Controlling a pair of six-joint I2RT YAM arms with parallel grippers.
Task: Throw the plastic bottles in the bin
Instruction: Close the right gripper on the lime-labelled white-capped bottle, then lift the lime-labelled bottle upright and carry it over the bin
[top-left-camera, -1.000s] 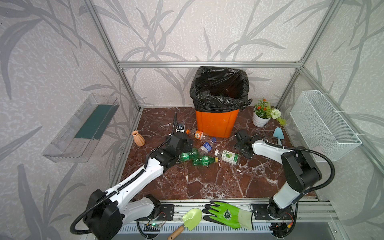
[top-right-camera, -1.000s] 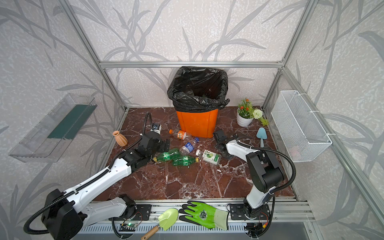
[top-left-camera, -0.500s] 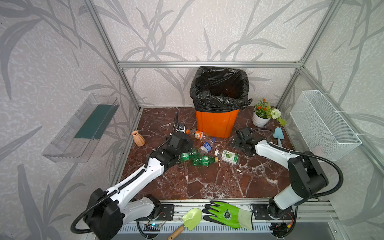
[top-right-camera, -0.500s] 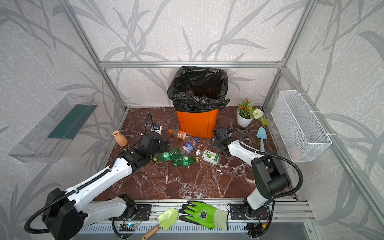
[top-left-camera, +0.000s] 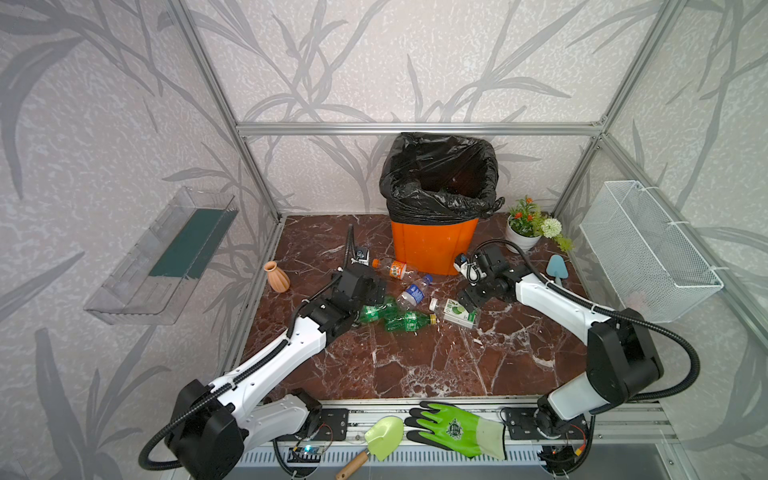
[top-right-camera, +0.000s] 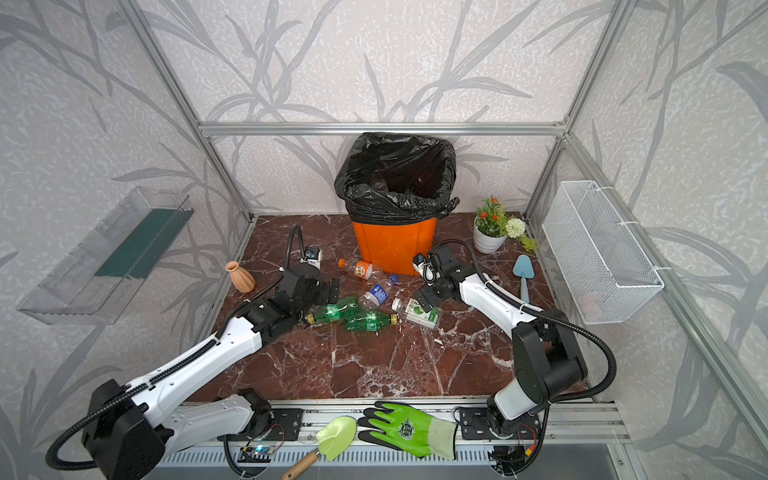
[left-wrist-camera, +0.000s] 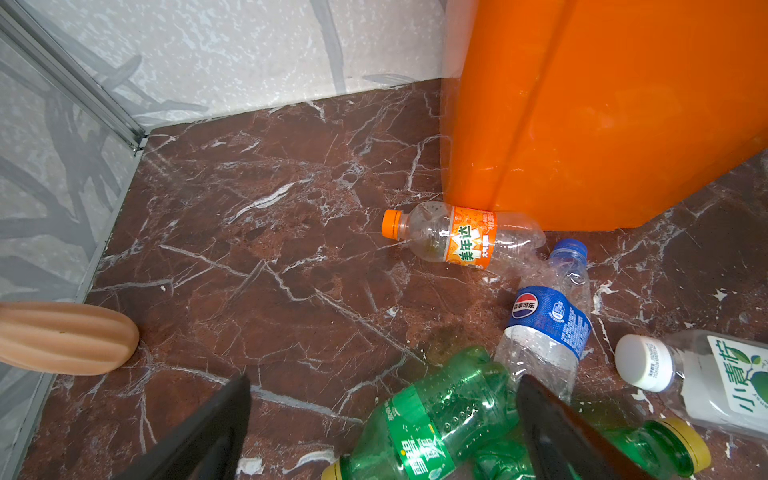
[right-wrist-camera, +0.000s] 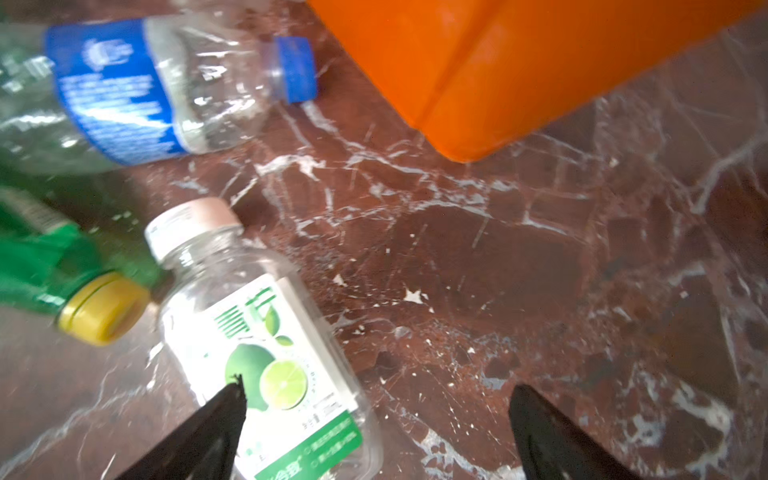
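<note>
- Five plastic bottles (top-left-camera: 405, 322) lie on their sides on the marble desk (top-left-camera: 415, 365), bunched just in front of the bin (top-left-camera: 432, 249).
- The orange-label bottle (left-wrist-camera: 461, 239) lies right at the foot of the bin, and the blue-label bottle (left-wrist-camera: 548, 316) is just beside it.
- Two green bottles (top-right-camera: 345, 312) lie touching, yellow caps pointing opposite ways. The lime-label bottle (right-wrist-camera: 266, 345) sits next to one of those caps.
- The left hand (left-wrist-camera: 382, 392) is well above the desk and spread wide. In the left wrist view a green bottle lies between its fingers. The left-hand finger does not touch it; whether the right-hand one does, I cannot tell.
- The right hand (right-wrist-camera: 378, 388) is spread wide too and grips nothing. One finger crosses the lime-label bottle, and the gap sits partly over that bottle, partly over bare desk.
- The bin stands upright at the back wall, with a black bag (top-left-camera: 440, 183) folded over its rim.
- Further out, a terracotta vase (top-left-camera: 277, 277) stands at the left edge.
- A flower pot (top-left-camera: 521, 239) and a blue trowel (top-left-camera: 557, 266) are on the right.
- A green glove (top-left-camera: 457, 428) and a small shovel (top-left-camera: 384, 434) lie on the front rail.
</note>
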